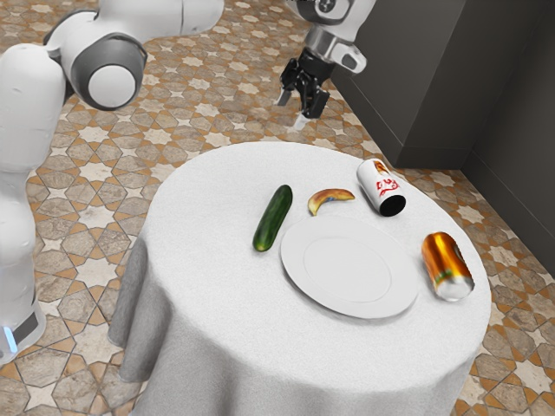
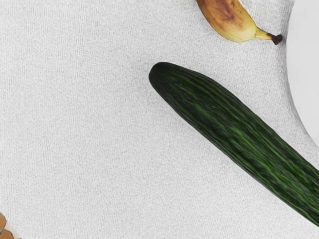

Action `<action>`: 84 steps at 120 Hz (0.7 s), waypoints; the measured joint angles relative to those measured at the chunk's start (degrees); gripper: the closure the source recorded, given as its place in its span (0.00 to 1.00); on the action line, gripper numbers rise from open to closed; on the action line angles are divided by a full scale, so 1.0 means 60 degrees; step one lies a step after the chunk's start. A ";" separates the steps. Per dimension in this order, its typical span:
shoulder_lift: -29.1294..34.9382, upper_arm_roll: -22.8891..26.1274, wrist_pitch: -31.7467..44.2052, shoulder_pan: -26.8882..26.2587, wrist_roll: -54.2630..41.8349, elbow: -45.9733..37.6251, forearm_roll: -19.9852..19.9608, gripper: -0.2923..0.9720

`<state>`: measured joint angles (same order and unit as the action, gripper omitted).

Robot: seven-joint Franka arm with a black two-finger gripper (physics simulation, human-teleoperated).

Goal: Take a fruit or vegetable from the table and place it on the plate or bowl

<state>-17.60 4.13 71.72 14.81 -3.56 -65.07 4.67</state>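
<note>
One long dark-green cucumber (image 1: 273, 217) (image 2: 234, 134) lies on the white-clothed round table (image 1: 217, 329) just beside the round white plate (image 1: 349, 267) (image 2: 306, 74) (small browned yellow banana (image 1: 329, 200) (image 2: 229, 20) near it); the black two-finger gripper (image 1: 292, 111) hangs well above, fingers spread, empty

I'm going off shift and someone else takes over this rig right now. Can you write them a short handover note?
Hand: open, empty, raised above the table's far edge.
Cucumber: lying on the white cloth beside the plate, on the exterior view's left.
Banana: on the cloth by the plate's far rim.
Done: nothing yet; the plate is bare.
Left: grasp the cucumber or the banana, lift it and set it on the plate.
</note>
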 joint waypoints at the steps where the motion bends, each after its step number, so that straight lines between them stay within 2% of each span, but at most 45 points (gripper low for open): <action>1: -0.0005 0.0000 0.0066 -0.0002 -0.0017 0.0006 0.0016 0.23; 40: -0.0013 0.0059 0.1401 -0.0071 -0.0426 0.0087 0.0168 0.23; 60: -0.0496 0.0008 0.1961 0.0213 -0.0511 0.0072 -0.0353 0.23; 84: -0.0546 -0.0008 0.2296 0.0235 -0.0559 0.0068 -0.0507 0.23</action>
<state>-20.88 4.08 85.50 16.23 -6.91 -64.66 1.63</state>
